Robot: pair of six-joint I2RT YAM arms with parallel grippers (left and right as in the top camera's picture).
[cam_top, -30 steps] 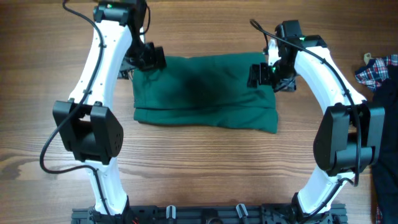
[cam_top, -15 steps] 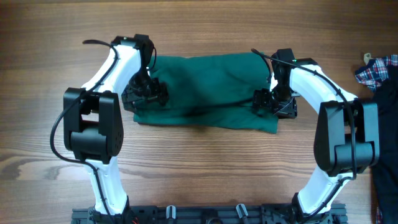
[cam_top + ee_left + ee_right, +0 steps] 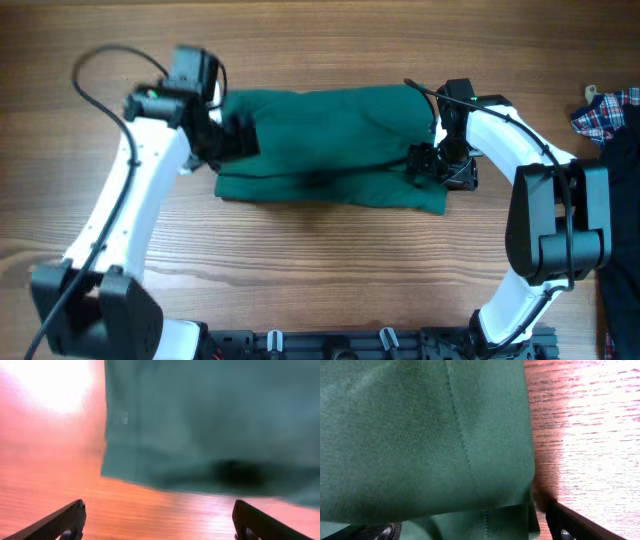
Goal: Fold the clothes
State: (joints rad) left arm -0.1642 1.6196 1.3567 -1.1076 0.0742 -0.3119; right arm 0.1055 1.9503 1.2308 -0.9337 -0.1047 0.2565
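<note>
A dark green garment [image 3: 330,145] lies folded in a wide band on the wooden table. My left gripper [image 3: 232,140] hovers at its left end. In the left wrist view its fingers [image 3: 159,525] are open and empty over bare wood, with the garment's left front corner [image 3: 210,425] ahead. My right gripper [image 3: 432,165] is low at the garment's right end. In the right wrist view its fingers [image 3: 475,532] are spread wide, with the garment's folded layers and a seam [image 3: 420,435] lying between them.
A red, white and blue plaid garment [image 3: 608,108] and a dark garment [image 3: 625,190] lie at the table's right edge. A black rail [image 3: 330,345] runs along the front edge. Bare wood [image 3: 320,270] lies in front of the green garment.
Both grippers moved from the garment's back corners toward its front. Since then the left arm has swung out to the left and lifted off the cloth. The right gripper has stayed put.
</note>
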